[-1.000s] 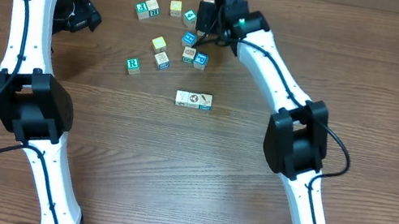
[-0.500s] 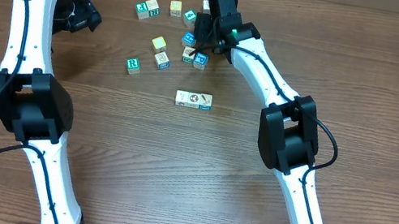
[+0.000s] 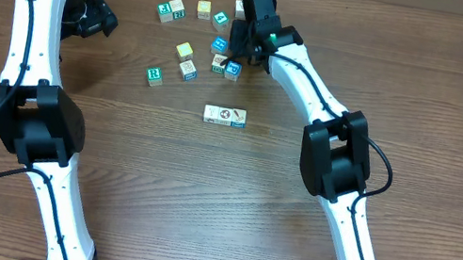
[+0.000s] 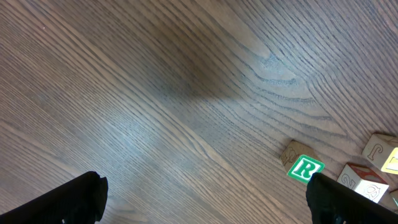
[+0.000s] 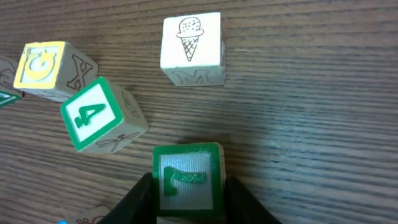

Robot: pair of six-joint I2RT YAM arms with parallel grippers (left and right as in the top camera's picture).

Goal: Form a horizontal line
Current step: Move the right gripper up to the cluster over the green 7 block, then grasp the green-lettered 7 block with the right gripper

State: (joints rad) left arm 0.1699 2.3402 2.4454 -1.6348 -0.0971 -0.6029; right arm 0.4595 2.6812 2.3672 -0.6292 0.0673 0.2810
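Observation:
Three cubes stand in a short row [image 3: 224, 115] on the table: one whitish, one with a dark round picture, one with a diagonal mark. My right gripper [image 3: 241, 32] is at the back cube cluster. In the right wrist view its jaws are at both sides of a green-framed cube [image 5: 188, 178] resting on the wood, and the gripper [image 5: 188, 193] is closing on it. In the overhead view this cube is hidden under the gripper. My left gripper [image 3: 98, 19] is open and empty over bare wood at the far left, its fingertips [image 4: 84, 196] wide apart.
Loose cubes lie around the right gripper: an ice-cream cube [image 5: 191, 43], a green 4 cube [image 5: 99, 118] and a yellow G cube [image 5: 46, 68]. Blue cubes [image 3: 233, 69], pale yellow cubes [image 3: 184, 49] and the green R cube [image 3: 155, 75] lie nearby. The R cube also shows in the left wrist view [image 4: 305, 169].
My right gripper has moved down over the cube cluster, then stayed nearly still. The left arm and the three-cube row have not moved.

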